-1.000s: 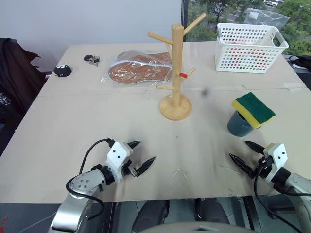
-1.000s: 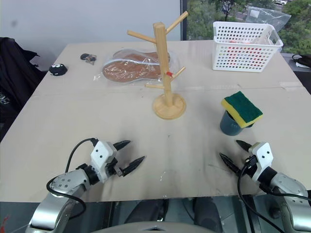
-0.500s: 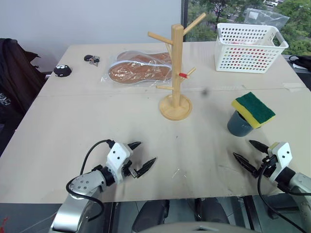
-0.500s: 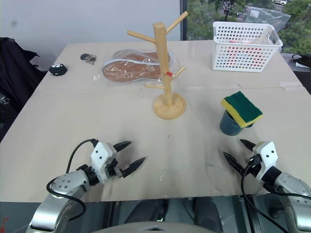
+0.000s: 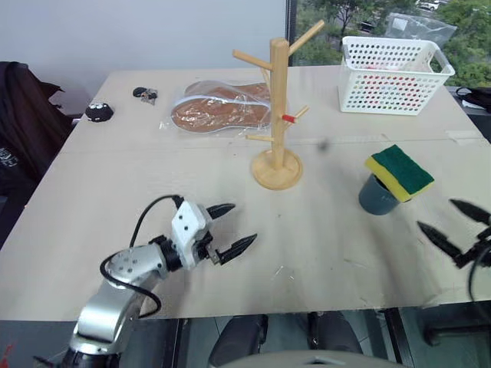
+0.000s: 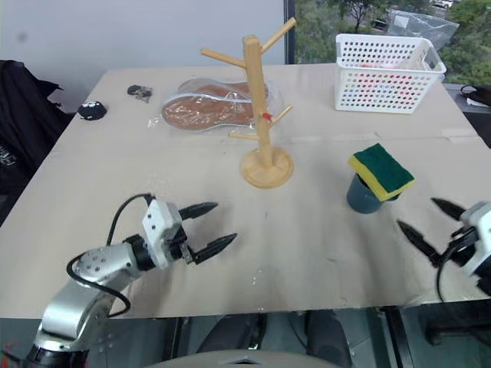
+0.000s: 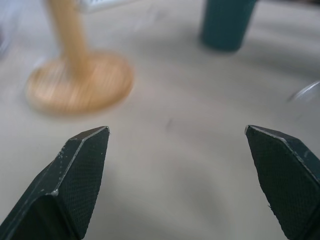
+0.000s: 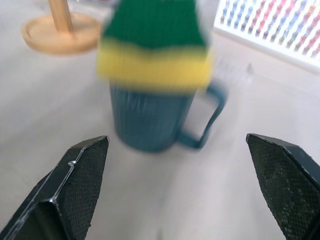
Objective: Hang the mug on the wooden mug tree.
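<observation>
The teal mug (image 8: 155, 120) stands upright, loop handle visible; a sponge (image 8: 154, 42) covers its mouth. Both grippers (image 5: 228, 228) (image 5: 454, 230) are wide apart, empty.

Bare tabletop (image 5: 322, 230) lies open between the right tool (image 5: 454, 231) and the mug (image 5: 377, 196), whose mouth a sponge (image 5: 399, 173) covers, while ahead of the left tool (image 5: 229, 228) only the wooden mug tree (image 5: 278, 115) stands.

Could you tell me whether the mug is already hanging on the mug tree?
No, the mug stands on the table with a sponge on top of it, apart from the mug tree.
</observation>
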